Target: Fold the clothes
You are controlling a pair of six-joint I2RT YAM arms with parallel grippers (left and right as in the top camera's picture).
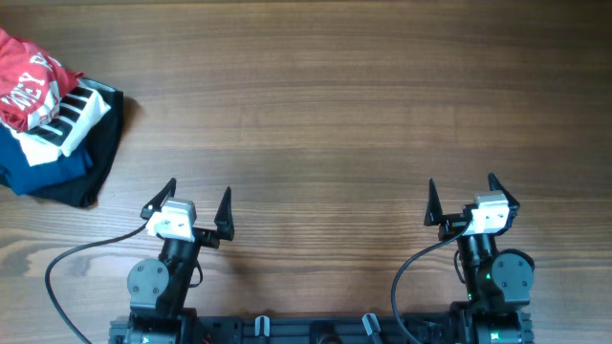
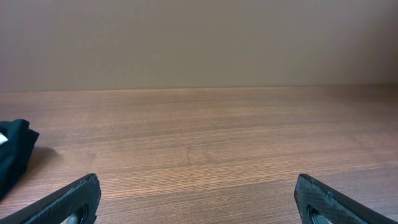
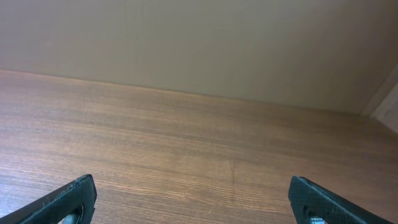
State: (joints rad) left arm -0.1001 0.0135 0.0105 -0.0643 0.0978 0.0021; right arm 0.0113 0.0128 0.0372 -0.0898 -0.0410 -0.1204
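Left claw (image 1: 199, 186), right claw (image 1: 461, 182): wide, forward-pointing

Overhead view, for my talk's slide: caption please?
Left gripper and right gripper idle, jaws open; red T-shirt crumpled atop other garments at far left.

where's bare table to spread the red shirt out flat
The table is bare from the pile's right edge to the far right side, down to the left fingers and right fingers. The gap between them is free too. It is crowded only at far left, where the red shirt tops the striped garment and dark garments.
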